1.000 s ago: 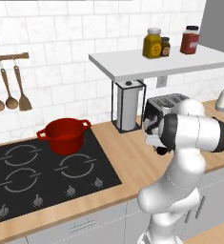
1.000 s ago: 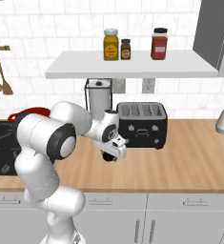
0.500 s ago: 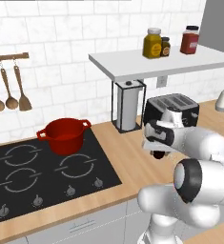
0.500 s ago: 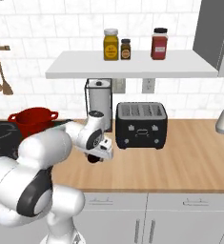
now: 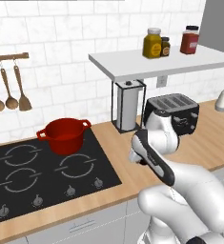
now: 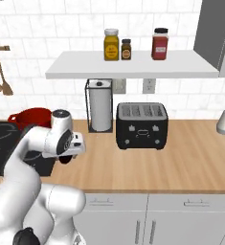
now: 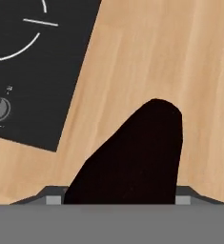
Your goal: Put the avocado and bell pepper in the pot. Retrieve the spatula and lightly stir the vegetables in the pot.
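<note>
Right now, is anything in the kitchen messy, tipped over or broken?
Nothing stands out. The pot sits upright on the stove, the toaster and paper towel roll stand straight on the counter, and the three jars line up neatly on the shelf. No spills or damage show.
</note>
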